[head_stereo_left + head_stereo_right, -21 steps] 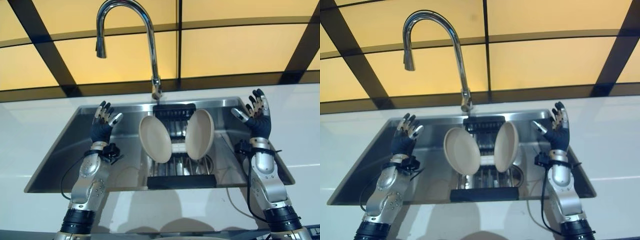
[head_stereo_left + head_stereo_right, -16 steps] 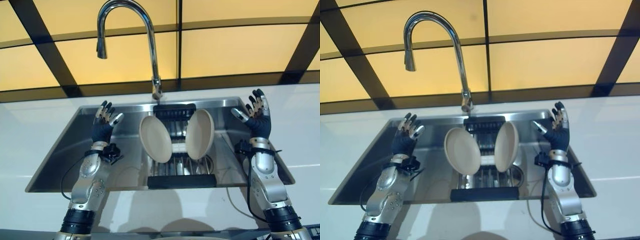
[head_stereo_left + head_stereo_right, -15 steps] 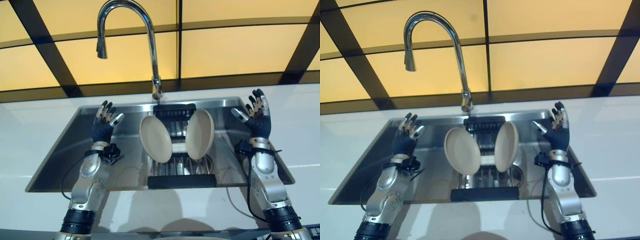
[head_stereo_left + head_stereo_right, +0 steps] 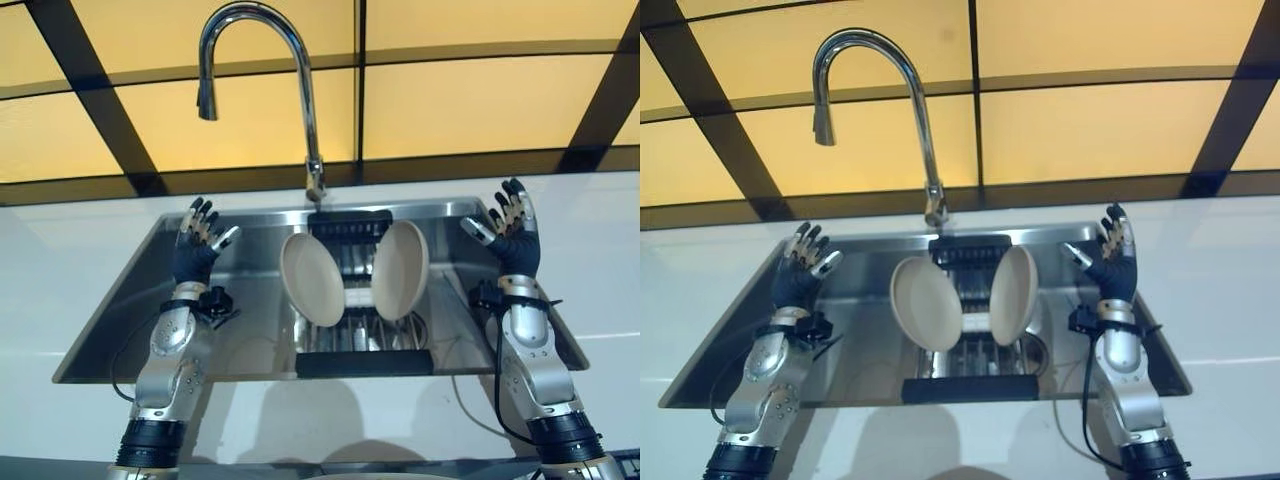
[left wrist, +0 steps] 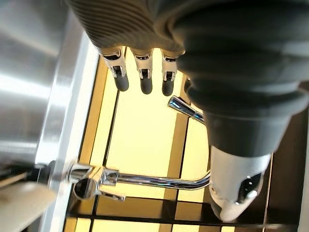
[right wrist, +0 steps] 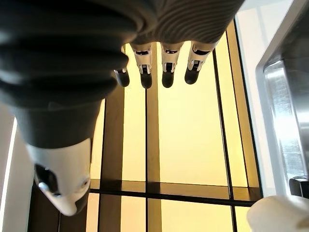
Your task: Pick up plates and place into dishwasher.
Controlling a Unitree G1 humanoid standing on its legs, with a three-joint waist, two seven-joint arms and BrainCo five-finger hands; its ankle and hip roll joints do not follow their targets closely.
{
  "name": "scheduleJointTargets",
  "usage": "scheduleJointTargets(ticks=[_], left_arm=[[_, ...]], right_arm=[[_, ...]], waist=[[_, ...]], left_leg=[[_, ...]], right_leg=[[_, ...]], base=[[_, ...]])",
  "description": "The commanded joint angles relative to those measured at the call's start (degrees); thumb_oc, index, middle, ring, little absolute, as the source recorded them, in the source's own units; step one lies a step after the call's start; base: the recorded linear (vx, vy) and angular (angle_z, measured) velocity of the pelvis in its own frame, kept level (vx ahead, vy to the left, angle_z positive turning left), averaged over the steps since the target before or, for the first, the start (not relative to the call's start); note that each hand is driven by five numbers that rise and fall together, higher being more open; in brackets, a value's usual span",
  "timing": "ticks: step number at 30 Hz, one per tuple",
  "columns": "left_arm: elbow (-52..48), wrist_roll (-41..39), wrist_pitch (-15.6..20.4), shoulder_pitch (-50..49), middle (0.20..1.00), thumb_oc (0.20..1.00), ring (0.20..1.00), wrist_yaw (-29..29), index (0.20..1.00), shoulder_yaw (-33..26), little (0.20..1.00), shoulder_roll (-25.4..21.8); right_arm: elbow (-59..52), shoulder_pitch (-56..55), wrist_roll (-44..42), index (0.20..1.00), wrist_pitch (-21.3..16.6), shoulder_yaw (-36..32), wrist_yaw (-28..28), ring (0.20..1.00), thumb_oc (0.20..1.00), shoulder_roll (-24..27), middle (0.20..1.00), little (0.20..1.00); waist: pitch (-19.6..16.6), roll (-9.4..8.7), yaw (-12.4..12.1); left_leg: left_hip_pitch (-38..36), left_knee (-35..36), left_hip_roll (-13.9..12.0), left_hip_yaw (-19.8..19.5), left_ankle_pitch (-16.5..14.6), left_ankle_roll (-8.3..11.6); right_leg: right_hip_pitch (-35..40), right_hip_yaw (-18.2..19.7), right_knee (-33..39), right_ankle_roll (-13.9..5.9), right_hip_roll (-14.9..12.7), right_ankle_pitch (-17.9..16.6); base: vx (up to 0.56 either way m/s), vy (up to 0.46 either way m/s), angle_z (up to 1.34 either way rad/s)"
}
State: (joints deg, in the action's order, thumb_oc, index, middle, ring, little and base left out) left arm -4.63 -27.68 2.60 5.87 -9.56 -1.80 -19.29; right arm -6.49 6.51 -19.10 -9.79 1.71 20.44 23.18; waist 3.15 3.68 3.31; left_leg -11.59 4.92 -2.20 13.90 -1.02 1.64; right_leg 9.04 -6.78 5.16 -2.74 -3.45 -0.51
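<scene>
Two beige plates stand on edge in a black rack point(image 4: 352, 352) inside the steel sink point(image 4: 130, 300): the left plate point(image 4: 312, 279) leans left and the right plate point(image 4: 400, 270) leans right. My left hand point(image 4: 194, 256) is raised over the sink's left part, fingers straight, holding nothing. My right hand point(image 4: 514, 242) is raised at the sink's right rim, fingers also straight and empty. Both hands are well apart from the plates. A corner of the left plate point(image 5: 21, 208) and an edge of the right plate point(image 6: 282, 212) show in the wrist views.
A tall curved chrome faucet point(image 4: 300, 90) rises behind the sink's middle, above the rack. White counter point(image 4: 60, 260) surrounds the sink. Behind it is a wall of yellow panels with dark bars point(image 4: 460, 100).
My left hand has drifted a little to the left and up, away from the left plate. The right hand and the plates are unmoved.
</scene>
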Motion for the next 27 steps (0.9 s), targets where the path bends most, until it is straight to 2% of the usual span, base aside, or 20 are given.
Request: scheduleJointTargets(ticks=[1, 8, 10, 14, 18, 22, 27], left_arm=[[3.9, 8.3, 4.1, 2.0, 1.000, 1.000, 1.000, 0.8, 1.000, -2.6, 1.000, -6.6], [7.6, 22.4, 8.4, 3.3, 1.000, 1.000, 1.000, -1.0, 1.000, -3.0, 1.000, -13.6], [9.3, 28.3, 10.7, 3.7, 1.000, 1.000, 1.000, -2.4, 1.000, -2.6, 1.000, -16.6], [13.9, 40.2, 15.6, 5.1, 1.000, 1.000, 1.000, -7.3, 1.000, -0.6, 1.000, -22.8], [17.7, 49.6, 18.6, 6.5, 1.000, 1.000, 1.000, -11.4, 1.000, 2.0, 1.000, -28.4], [19.9, 58.3, 20.1, 7.4, 1.000, 1.000, 1.000, -15.4, 1.000, 5.4, 1.000, -32.4], [21.1, 62.4, 21.3, 8.7, 1.000, 1.000, 1.000, -17.7, 1.000, 9.2, 1.000, -36.0]], right_arm=[[-3.2, 0.5, 1.1, 1.000, -1.4, -2.1, -0.6, 1.000, 1.000, 0.7, 1.000, 1.000], [-2.6, 0.3, -0.4, 1.000, -1.3, -2.4, -1.5, 1.000, 1.000, 2.3, 1.000, 1.000], [-2.6, 0.2, -0.8, 1.000, -1.3, -2.4, -1.7, 1.000, 1.000, 2.9, 1.000, 1.000], [-2.1, -0.1, -1.9, 1.000, -1.6, -2.3, -2.3, 1.000, 1.000, 4.1, 1.000, 1.000], [-1.8, -0.6, -2.9, 1.000, -1.5, -2.5, -3.0, 1.000, 1.000, 5.4, 1.000, 1.000], [-1.5, -0.8, -3.5, 1.000, -1.6, -2.3, -3.7, 1.000, 1.000, 6.4, 1.000, 1.000], [-1.2, -1.0, -3.9, 1.000, -1.3, -2.1, -4.1, 1.000, 1.000, 7.4, 1.000, 1.000]], waist=[[-2.6, -2.85, -0.8], [-2.8, -2.30, -0.2], [-2.8, -2.02, 0.1], [-2.9, -1.53, 1.0], [-2.9, -0.98, 1.9], [-2.6, -0.39, 2.8], [-2.0, 0.25, 3.7]], left_leg=[[0.6, -2.6, -0.7, -0.4, -5.8, -0.42], [0.7, -2.4, -0.7, 0.2, -5.5, -0.21], [0.7, -2.3, -0.6, 0.5, -5.4, -0.19], [0.8, -2.0, -0.4, 1.1, -5.1, -0.22], [0.8, -1.8, -0.3, 1.9, -5.1, -0.32], [0.7, -1.7, -0.2, 2.7, -5.1, -0.40], [0.9, -1.8, 0.0, 3.4, -5.1, -0.46]], right_leg=[[-2.5, -3.0, -0.5, -2.15, -1.2, 2.2], [-2.5, -2.6, -0.3, -2.23, -1.2, 2.2], [-2.7, -2.4, -0.3, -2.35, -1.2, 2.1], [-3.0, -1.9, -0.2, -2.58, -1.3, 1.8], [-3.4, -1.2, -0.2, -2.80, -1.3, 1.7], [-3.9, -0.6, -0.2, -2.94, -1.3, 1.5], [-4.3, 0.0, -0.2, -3.08, -1.3, 1.3]], base=[[0.00, 0.000, 0.00], [0.00, 0.000, 0.00], [0.00, 0.000, 0.00], [0.04, 0.021, -0.01], [0.05, 0.024, -0.01], [0.06, 0.024, -0.07], [0.07, 0.013, -0.09]])
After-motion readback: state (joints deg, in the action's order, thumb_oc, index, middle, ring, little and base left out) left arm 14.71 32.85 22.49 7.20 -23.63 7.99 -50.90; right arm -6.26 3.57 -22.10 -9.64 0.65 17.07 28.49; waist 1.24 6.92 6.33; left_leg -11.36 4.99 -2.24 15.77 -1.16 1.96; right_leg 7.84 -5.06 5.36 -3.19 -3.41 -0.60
